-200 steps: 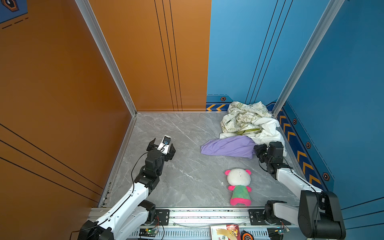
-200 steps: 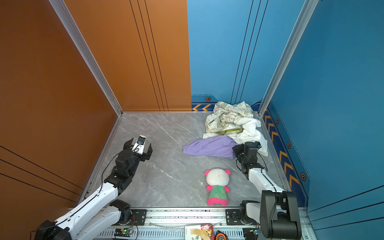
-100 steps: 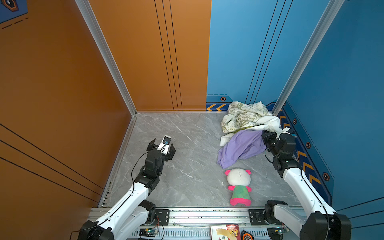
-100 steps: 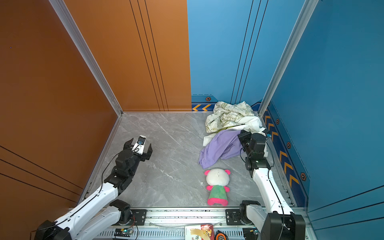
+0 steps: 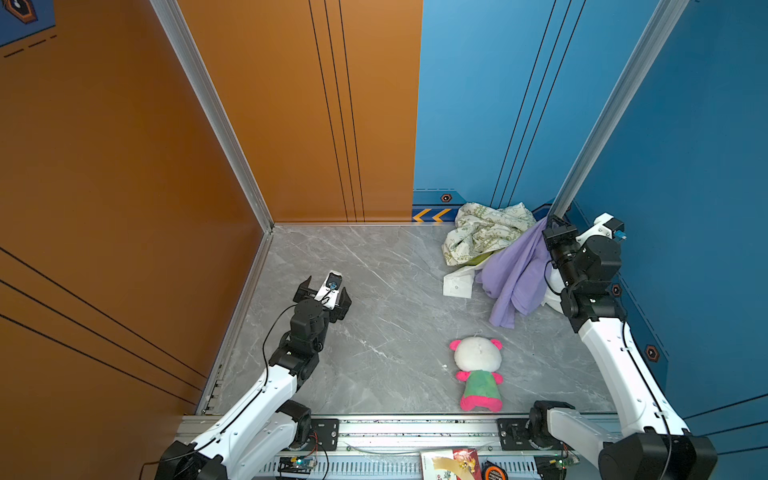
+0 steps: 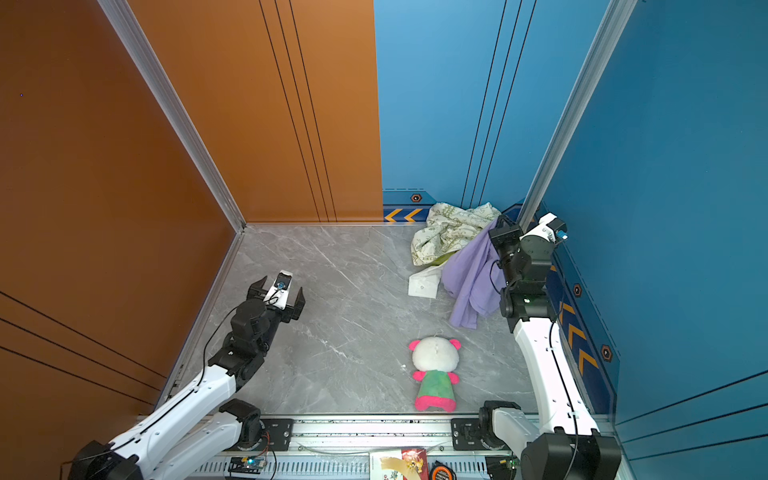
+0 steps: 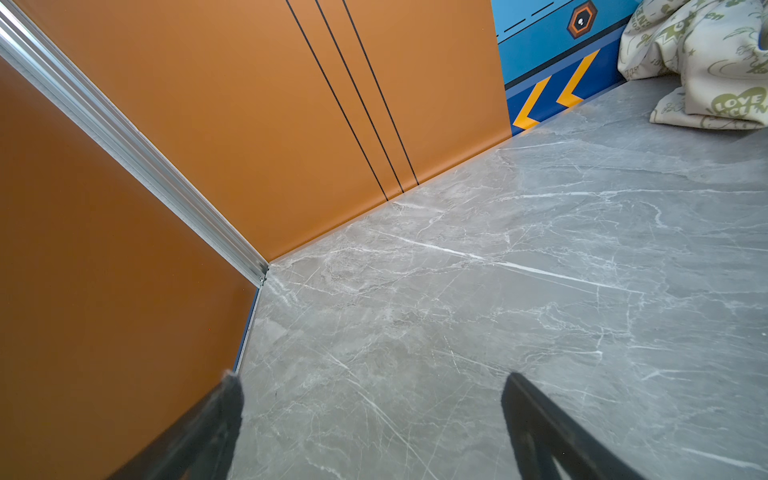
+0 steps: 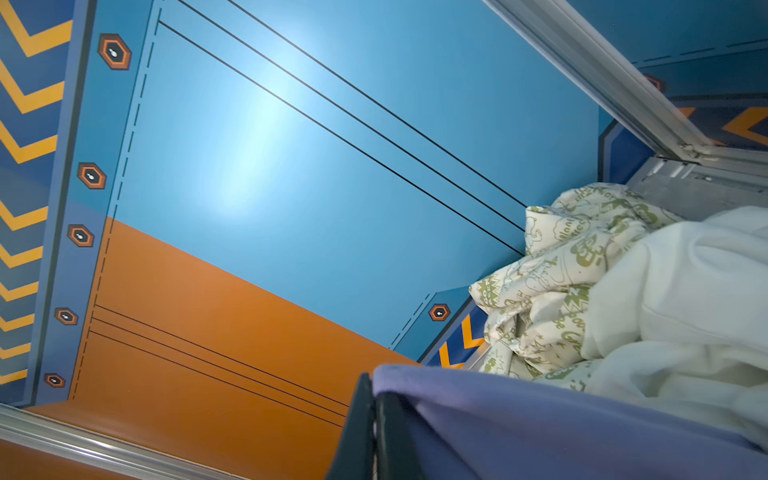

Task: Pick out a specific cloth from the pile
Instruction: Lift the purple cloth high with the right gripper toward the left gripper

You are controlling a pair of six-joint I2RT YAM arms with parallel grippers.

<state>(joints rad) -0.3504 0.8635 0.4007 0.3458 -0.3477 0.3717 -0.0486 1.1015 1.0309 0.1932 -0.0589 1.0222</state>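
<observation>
Pinching cloth (image 5: 513, 274) tight w/ R end effector (image 8: 374, 419).

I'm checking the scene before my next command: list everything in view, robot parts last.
plain lavender fabric cloth: one, light purple, hanging from the right gripper in front of the pile
crumpled cream printed cloth: one, cream with green print, far right corner
plain white cloth: one, white, beside the printed cloth, partly hidden
soft plush toy: one, white head, green body, pink ears and feet, near right
marble-patterned tabletop: one, grey
printed packet: one, red and cream, front rail
round tape measure: one, orange and black, front rail
left gripper: one, black, open, empty, left side
right gripper: one, black, shut on the lavender cloth
</observation>
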